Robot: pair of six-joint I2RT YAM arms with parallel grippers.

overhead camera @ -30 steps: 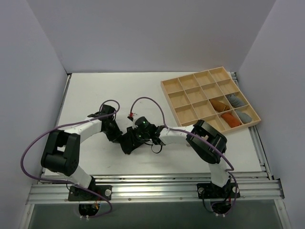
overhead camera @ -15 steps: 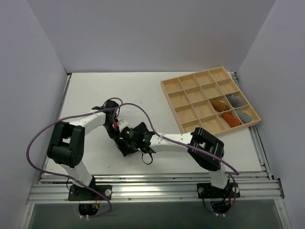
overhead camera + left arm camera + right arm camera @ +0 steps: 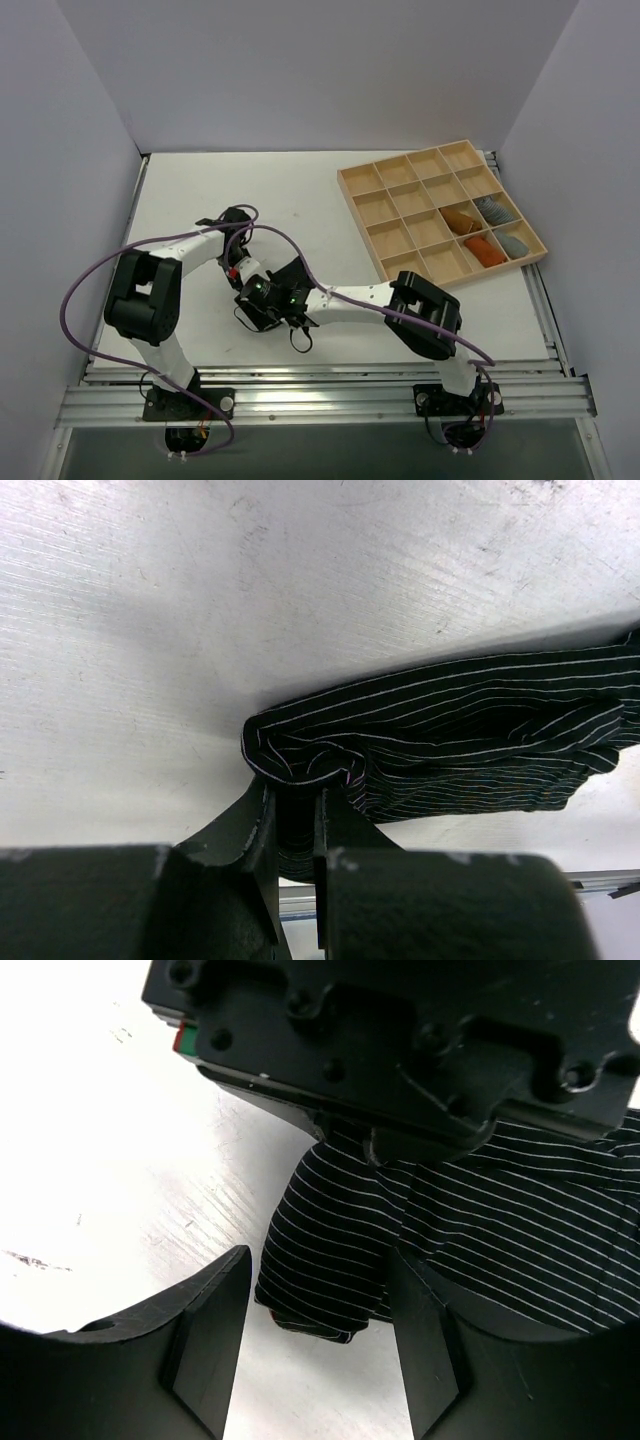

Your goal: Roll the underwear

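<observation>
At left-centre of the white bench [image 3: 300, 190], left fingers [image 3: 258, 825] clamped tight on a bunched fold of the underwear [image 3: 450, 730]. Black with thin pale stripes, lying crumpled on the bench, trailing rightward in the left wrist view. Just right and nearer, right fingers [image 3: 208, 1330] spread apart, straddling a folded end of the same garment, close against the other arm's black head. Mostly hidden beneath both wrists from above. Far right, a wooden tray [image 3: 345, 178] of compartments, orange and grey rolls [image 3: 483, 250] in its right-hand cells.
</observation>
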